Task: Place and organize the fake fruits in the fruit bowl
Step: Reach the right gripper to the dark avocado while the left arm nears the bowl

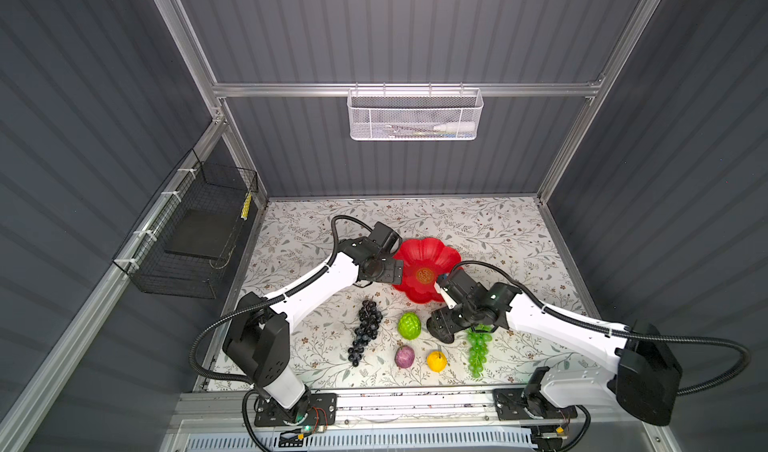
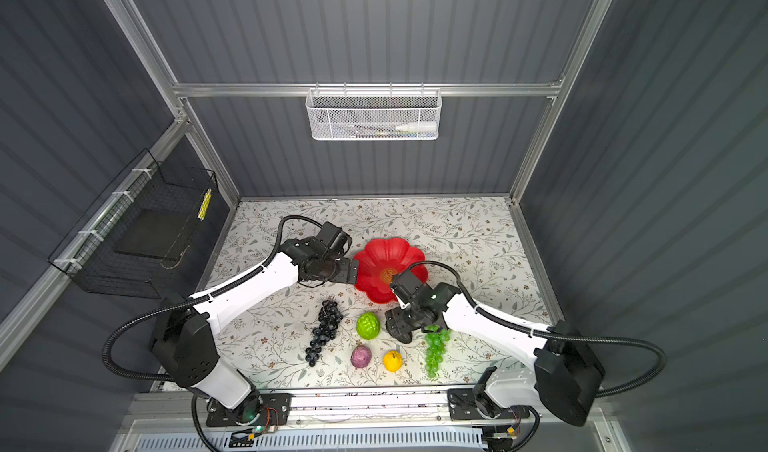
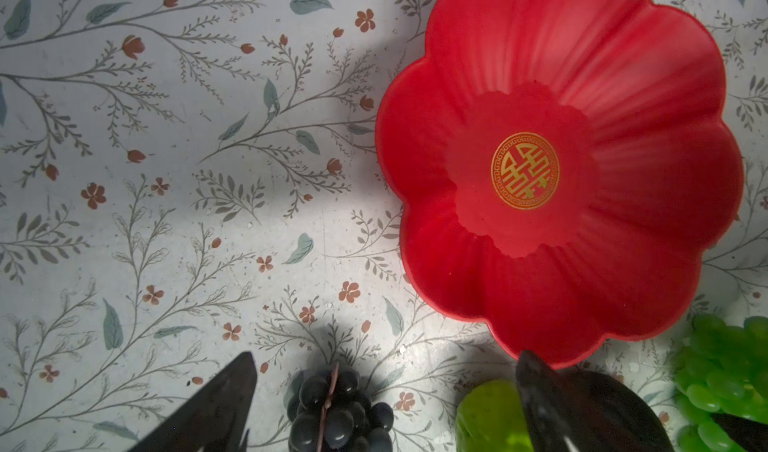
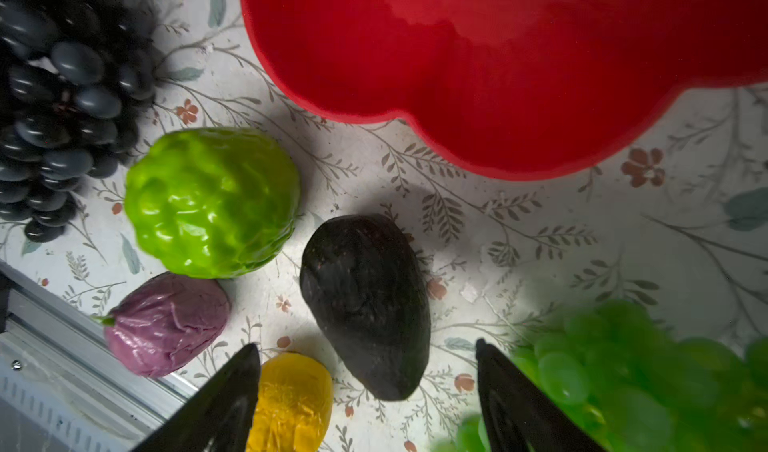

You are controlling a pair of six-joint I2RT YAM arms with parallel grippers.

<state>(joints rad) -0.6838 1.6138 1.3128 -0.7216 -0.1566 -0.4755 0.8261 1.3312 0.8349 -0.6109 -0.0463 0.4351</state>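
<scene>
The red flower-shaped fruit bowl [image 1: 432,259] [image 3: 561,97] stands empty at mid-table. All the fake fruits lie in front of it: dark grape bunch [image 1: 365,331], bumpy lime-green fruit [image 1: 409,325], purple ball [image 1: 404,356], yellow ball [image 1: 436,361], black avocado and green grape bunch [image 1: 478,348]. The black avocado [image 4: 365,296] lies just under my right gripper [image 4: 366,346], which is open with a finger on either side of it and not touching it. My left gripper [image 3: 384,387] hangs open beside the bowl's left edge, above the top of the dark grape bunch [image 3: 338,412], holding nothing.
A white mesh basket [image 1: 415,115] hangs on the back wall and a black wire basket [image 1: 191,230] on the left wall. An aluminium rail [image 1: 415,400] runs along the table's front edge, close to the purple and yellow balls.
</scene>
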